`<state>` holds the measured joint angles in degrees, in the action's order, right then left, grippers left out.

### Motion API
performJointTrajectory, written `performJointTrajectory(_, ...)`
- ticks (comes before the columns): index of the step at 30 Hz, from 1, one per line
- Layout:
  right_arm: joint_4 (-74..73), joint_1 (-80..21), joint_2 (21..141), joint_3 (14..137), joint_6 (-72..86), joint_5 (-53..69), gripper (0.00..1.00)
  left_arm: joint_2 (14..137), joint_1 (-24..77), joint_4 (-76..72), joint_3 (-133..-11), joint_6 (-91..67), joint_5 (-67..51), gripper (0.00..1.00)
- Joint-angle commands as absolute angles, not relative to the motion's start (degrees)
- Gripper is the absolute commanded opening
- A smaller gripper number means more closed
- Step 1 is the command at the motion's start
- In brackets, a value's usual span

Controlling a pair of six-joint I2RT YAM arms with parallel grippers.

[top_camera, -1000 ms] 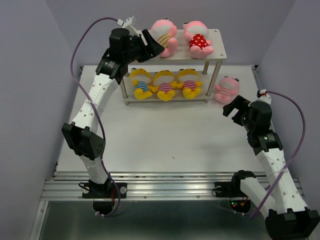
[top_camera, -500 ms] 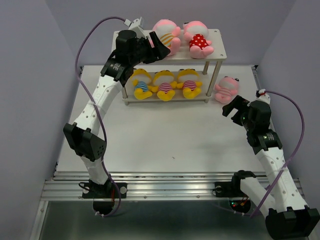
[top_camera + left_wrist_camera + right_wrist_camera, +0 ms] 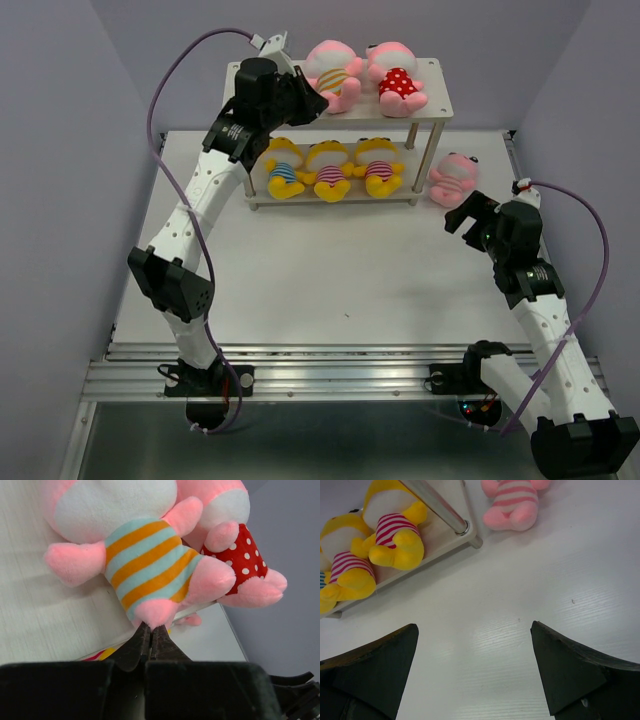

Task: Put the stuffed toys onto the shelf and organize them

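Note:
The shelf [image 3: 441,97] stands at the back of the table. On its top board lie a pink toy in orange and teal stripes [image 3: 333,68] [image 3: 145,565] and a pink toy in red polka dots [image 3: 397,82] [image 3: 241,555], side by side and touching. Three yellow striped toys [image 3: 330,172] [image 3: 395,535] fill the lower board. A third pink striped toy [image 3: 455,178] [image 3: 512,500] lies on the table right of the shelf. My left gripper [image 3: 313,99] [image 3: 150,628] is shut, tips against the striped pink toy's foot. My right gripper [image 3: 472,214] [image 3: 474,625] is open, short of the table toy.
A metal shelf leg [image 3: 437,505] stands between the right gripper and the lower board. White table [image 3: 330,270] stretches in front of the shelf. Purple walls close in on three sides. The left arm's cable [image 3: 185,60] arcs over the table's left side.
The left gripper moved right along the top board toward the striped pink toy and its jaws went from open to shut at the toy's foot. The right arm stayed still.

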<state>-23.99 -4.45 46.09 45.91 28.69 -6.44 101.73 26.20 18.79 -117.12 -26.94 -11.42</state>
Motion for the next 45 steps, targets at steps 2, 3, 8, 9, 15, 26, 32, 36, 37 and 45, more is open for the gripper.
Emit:
performJointTrajectory(2,-22.1,-4.1,45.4,45.0,27.9,-7.1,1.00,100.3,26.5,18.8,-121.1,-20.2,-12.3,0.00)
performJointTrajectory(3,-22.1,-4.1,45.4,45.0,27.9,-7.0,1.00,99.9,26.4,18.8,-121.2,-17.8,-12.6,0.00)
performJointTrajectory(8,-22.1,-4.1,44.9,45.1,27.9,-7.0,1.00,100.6,25.9,23.0,-125.3,-10.0,-18.5,0.00)
performJointTrajectory(9,-22.1,-4.1,44.8,45.1,27.9,-7.0,1.00,101.1,25.8,23.7,-125.8,-9.5,-19.4,0.00)
performJointTrajectory(15,-22.1,-4.1,44.6,45.1,27.9,-7.2,1.00,102.7,25.6,26.9,-127.6,-6.1,-20.0,0.00)
performJointTrajectory(26,-22.1,-4.1,44.4,45.2,27.8,-6.7,1.00,103.9,23.0,27.1,-127.4,-3.1,-24.7,0.00)
performJointTrajectory(32,-22.1,-4.1,44.2,45.2,27.6,-6.8,1.00,104.4,22.6,27.0,-127.5,-1.7,-26.6,0.00)
performJointTrajectory(36,-22.1,-4.1,44.2,45.2,27.8,-6.7,1.00,104.3,22.6,27.2,-127.4,-1.7,-26.9,0.00)
performJointTrajectory(37,-22.0,-4.1,44.3,45.2,27.8,-6.8,1.00,104.2,22.5,27.2,-127.4,-1.8,-26.9,0.00)
performJointTrajectory(45,-21.7,-4.1,44.7,45.1,27.4,-5.5,1.00,102.2,22.6,25.9,-126.8,-3.6,-25.8,0.57)
